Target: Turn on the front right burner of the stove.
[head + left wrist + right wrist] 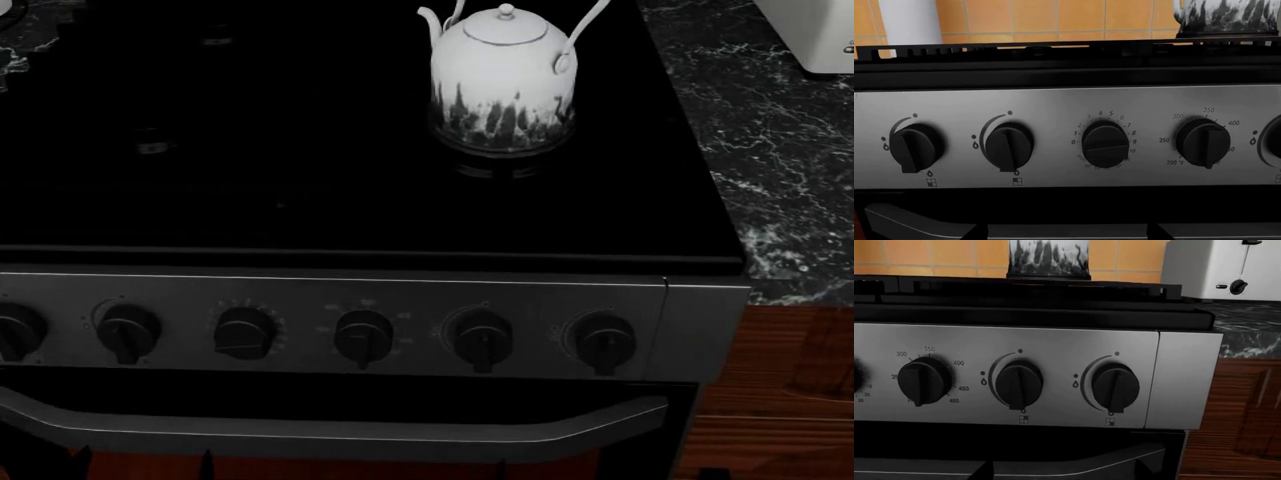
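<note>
Both grippers showed at the bottom of their wrist views, their fingers open. The stove filled the head view, with the white kettle sitting over the front right burner. The knob row faced the wrist cameras unobstructed. The marble counter bordered the cooktop's right edge, toaster behind.

On the stove panel before my left wrist, a dial reads 0 to 9; its neighbour shows 200 °F, 250, 300, 350, 400. Flame-drop signs mark the burner knobs.
</note>
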